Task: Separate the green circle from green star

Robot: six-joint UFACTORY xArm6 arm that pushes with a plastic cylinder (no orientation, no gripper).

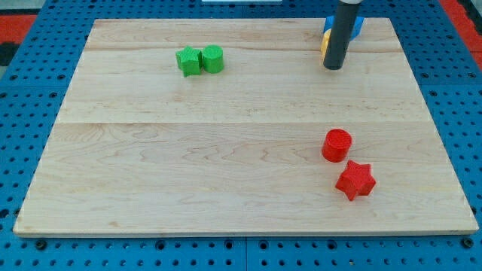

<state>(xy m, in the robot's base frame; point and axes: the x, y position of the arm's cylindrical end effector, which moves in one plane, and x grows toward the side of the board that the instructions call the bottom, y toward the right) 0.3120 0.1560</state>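
Observation:
The green star and the green circle sit side by side, touching, at the upper left of the wooden board; the circle is on the star's right. My tip is at the view's upper right, far to the right of both green blocks and touching neither.
A blue block and a yellow block lie partly hidden behind the rod at the view's top right. A red circle and a red star sit at the lower right. Blue pegboard surrounds the board.

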